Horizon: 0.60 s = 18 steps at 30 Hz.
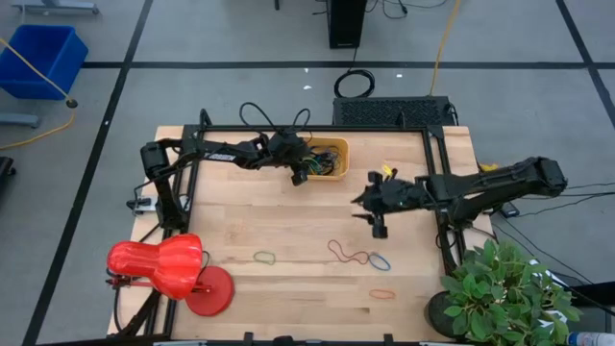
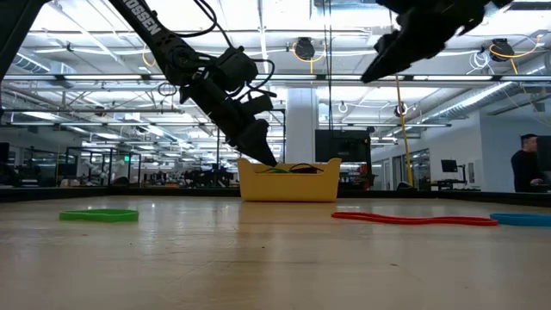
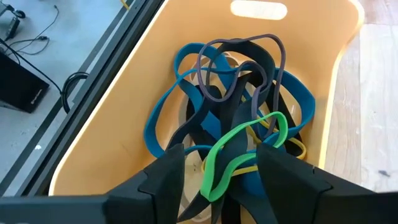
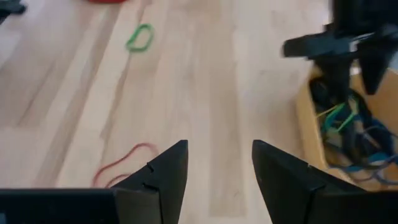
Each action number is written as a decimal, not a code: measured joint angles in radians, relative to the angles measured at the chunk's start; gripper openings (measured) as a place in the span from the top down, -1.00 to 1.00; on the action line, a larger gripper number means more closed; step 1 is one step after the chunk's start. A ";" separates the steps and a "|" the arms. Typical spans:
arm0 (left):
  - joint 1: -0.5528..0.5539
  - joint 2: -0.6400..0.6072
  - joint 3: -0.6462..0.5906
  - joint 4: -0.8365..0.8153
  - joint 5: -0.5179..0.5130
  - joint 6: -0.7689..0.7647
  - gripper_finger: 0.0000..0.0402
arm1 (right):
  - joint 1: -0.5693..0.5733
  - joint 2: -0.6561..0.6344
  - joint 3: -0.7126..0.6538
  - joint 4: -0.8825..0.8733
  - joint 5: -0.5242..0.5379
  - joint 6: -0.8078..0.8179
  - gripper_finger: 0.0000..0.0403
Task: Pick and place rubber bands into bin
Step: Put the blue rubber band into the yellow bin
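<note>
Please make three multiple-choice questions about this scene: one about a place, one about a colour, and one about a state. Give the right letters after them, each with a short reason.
1. Where is the left gripper?
A. Over the bin
B. Beside the red lamp
C. Over the potted plant

2. What colour is the rubber band lying between the left gripper's fingers?
A. Red
B. Bright green
C. White

3. How does the right gripper stand?
A. Shut on a red band
B. Open, above the table, holding nothing
C. Inside the bin

Answers: 1 A, the high view shows it at the bin's edge and its wrist view looks straight into the bin. 2 B, a bright green loop lies on the blue and black bands there. 3 B, its fingers stand apart over bare wood with nothing between them.
</note>
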 joint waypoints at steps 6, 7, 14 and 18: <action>0.000 0.000 0.000 0.001 0.000 -0.003 -0.03 | 0.118 0.013 0.006 -0.164 0.002 0.161 0.13; 0.000 0.000 0.000 0.001 0.000 -0.003 -0.03 | 0.137 0.021 0.006 -0.189 0.001 0.185 0.13; -0.001 0.000 0.000 0.003 0.000 -0.003 -0.03 | 0.255 0.121 0.004 -0.251 0.001 0.346 0.14; -0.001 0.000 0.000 0.003 0.000 -0.003 -0.03 | 0.290 0.191 0.004 -0.266 0.001 0.426 0.14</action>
